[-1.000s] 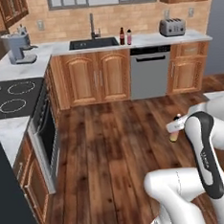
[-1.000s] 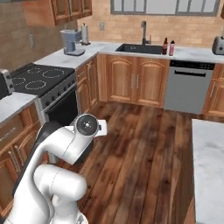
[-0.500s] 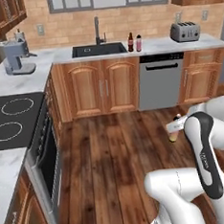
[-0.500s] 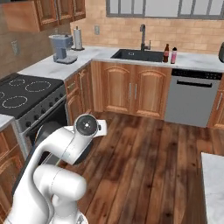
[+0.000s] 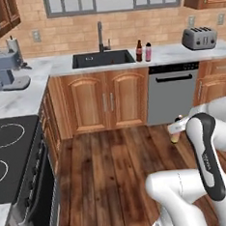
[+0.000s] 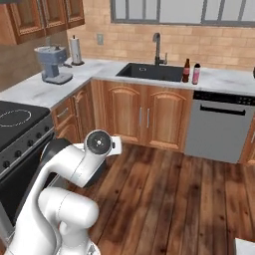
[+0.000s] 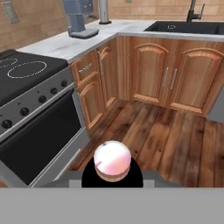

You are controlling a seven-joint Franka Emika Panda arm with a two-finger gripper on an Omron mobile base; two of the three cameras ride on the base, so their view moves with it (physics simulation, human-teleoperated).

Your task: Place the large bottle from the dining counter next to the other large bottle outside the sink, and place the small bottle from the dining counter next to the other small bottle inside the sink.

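Note:
My gripper is shut on a bottle with a tan body, held over the wooden floor beside my arm. In the hand view the bottle's pale pink top sits right at the gripper. I cannot tell its size class. The dark sink lies in the far counter under the tap. Just right of it on the counter stand a dark brown bottle and a pink bottle. The sink's inside is partly visible.
A black stove fills the left side. A grey coffee machine stands on the left counter, with a paper towel roll behind it. A toaster is at the far right, above a dishwasher.
The whole picture has shifted: the base has driven closer to the sink counter. The arm keeps its pose with the bottle held.

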